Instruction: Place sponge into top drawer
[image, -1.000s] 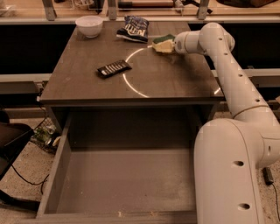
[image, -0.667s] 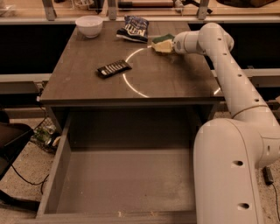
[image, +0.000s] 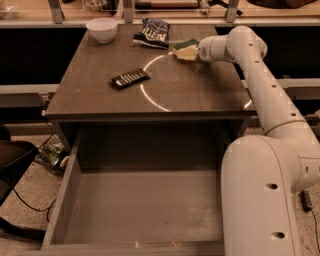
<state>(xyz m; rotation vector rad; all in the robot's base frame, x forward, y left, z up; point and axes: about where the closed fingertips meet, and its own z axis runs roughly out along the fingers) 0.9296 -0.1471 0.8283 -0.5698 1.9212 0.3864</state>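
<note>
Camera view: we find the white arm's two-finger gripper (image: 196, 52) at the far right of the grey wood-grain cabinet top (image: 100, 95), up against the small yellow foam sponge with a dark green scouring layer (image: 183, 50); we cannot tell whether it grips the block. Sponge sits just right of the blue crinkled snack bag (image: 152, 32), well apart from the wide grey wood-grain top drawer (image: 145, 205), which stands open below.

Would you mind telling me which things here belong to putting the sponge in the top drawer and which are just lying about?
Job: sponge, far right of the cabinet top; gripper, at the sponge; top drawer, pulled open.
Lying about: white bowl; blue snack bag; black wrapped snack bar, all on the cabinet top.
</note>
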